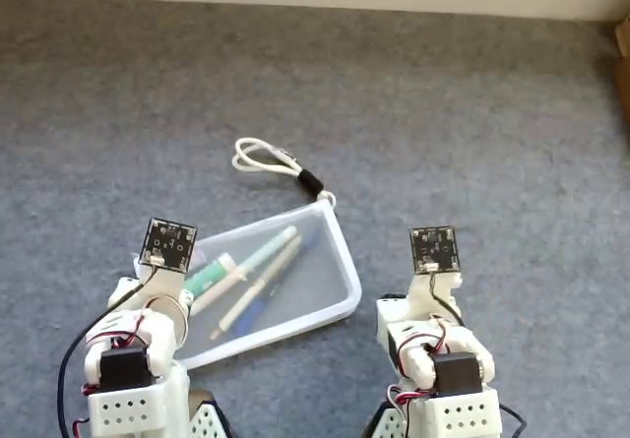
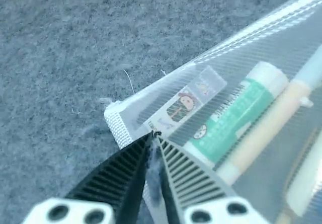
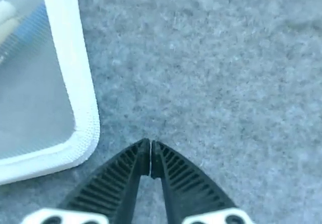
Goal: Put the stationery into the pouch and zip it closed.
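A clear pouch (image 1: 315,271) with a white rim lies flat on the grey carpet. Inside it I see a green glue stick (image 1: 210,280) and several pens (image 1: 258,281). In the left wrist view the glue stick (image 2: 231,116) and a cream pen (image 2: 269,126) show through the pouch wall (image 2: 166,98). My left gripper (image 2: 153,136) is shut on the pouch's near left edge, with a thin strip of the wall pinched between its fingers. My right gripper (image 3: 150,148) is shut on nothing and hovers over the carpet, just beside the pouch's rounded corner (image 3: 83,133).
A white cord loop (image 1: 264,157) with a black end (image 1: 311,182) runs from the pouch's far right corner. Both arm bases (image 1: 128,379) (image 1: 443,369) stand at the near edge. A brown object (image 1: 624,64) shows at the right border. Open carpet lies beyond the pouch.
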